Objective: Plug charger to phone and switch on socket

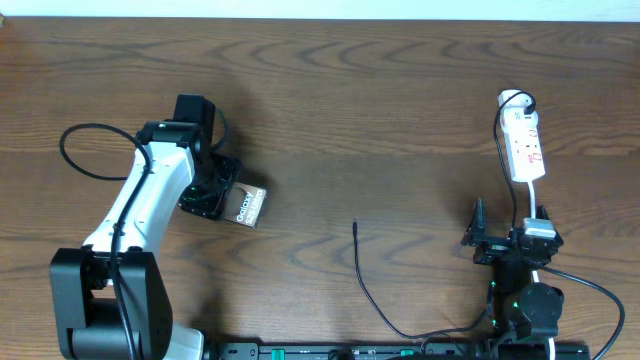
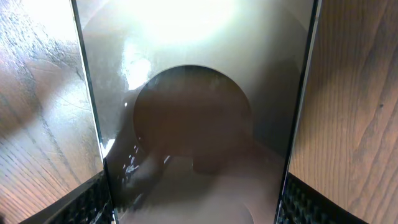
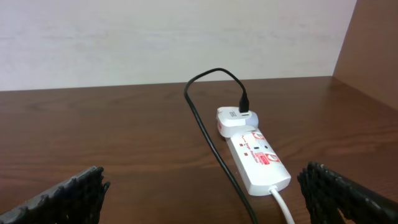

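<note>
While the left gripper (image 1: 220,195) clamps the phone (image 1: 250,208) and the right gripper (image 1: 507,232) gapes empty, the charger's tip lies loose, the socket (image 1: 526,148) untouched.

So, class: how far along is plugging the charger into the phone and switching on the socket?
Done: the charger is already plugged into the socket. In hand: the left gripper clamps the phone. Left: the charger's tip lies loose on the table, apart from the phone; the open, empty right gripper probably fetches it. Whether the socket is on cannot be told.
</note>
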Controlling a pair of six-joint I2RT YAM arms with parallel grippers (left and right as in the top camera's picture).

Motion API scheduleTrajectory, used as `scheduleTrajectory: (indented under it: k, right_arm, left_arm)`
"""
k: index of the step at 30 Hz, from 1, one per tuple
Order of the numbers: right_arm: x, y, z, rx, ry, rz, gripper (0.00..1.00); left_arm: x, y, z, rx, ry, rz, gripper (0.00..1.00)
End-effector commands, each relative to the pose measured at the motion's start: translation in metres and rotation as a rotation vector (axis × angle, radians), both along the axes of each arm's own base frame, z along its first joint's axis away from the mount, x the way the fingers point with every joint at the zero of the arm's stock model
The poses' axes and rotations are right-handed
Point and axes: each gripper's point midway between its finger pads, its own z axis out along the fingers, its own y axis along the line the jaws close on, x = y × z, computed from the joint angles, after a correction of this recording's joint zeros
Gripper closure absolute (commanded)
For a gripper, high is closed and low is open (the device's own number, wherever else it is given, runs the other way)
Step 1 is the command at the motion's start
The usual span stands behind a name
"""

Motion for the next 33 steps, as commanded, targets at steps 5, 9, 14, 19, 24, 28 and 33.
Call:
scheduleTrajectory:
  k: [5,9,14,19,24,28,33]
  right_arm:
    - [0.001,0.017,0.004,0.1,-0.027,0.101,0.01]
    - [-0.002,0.053,0.019,0.283,-0.068,0.305,0.01]
    - [-0.011,0.077,0.051,0.486,-0.151,0.471,0.01]
    - [-0.022,0.085,0.092,0.599,-0.225,0.557,0.01]
    - [-0.023,0.095,0.129,0.648,-0.204,0.623,0.01]
    - [-0.01,0.112,0.141,0.664,-0.084,0.705,0.01]
    - [0.023,0.146,0.133,0.742,0.199,0.881,0.01]
  left_arm:
    - [0.007,-0.002,0.016,-0.019,-0.047,-0.003,0.92]
    - [0.006,-0.002,0.016,-0.018,-0.042,-0.003,0.92]
    - [0.006,-0.002,0.016,-0.019,-0.043,-0.002,0.93]
    - [0.006,-0.002,0.016,-0.018,-0.043,-0.002,0.93]
    - [0.006,-0.002,0.016,-0.019,-0.043,-0.002,0.93]
    - [0.006,-0.002,0.016,-0.019,-0.043,-0.002,0.92]
    - [0.007,-0.002,0.016,-0.019,-0.043,-0.002,0.93]
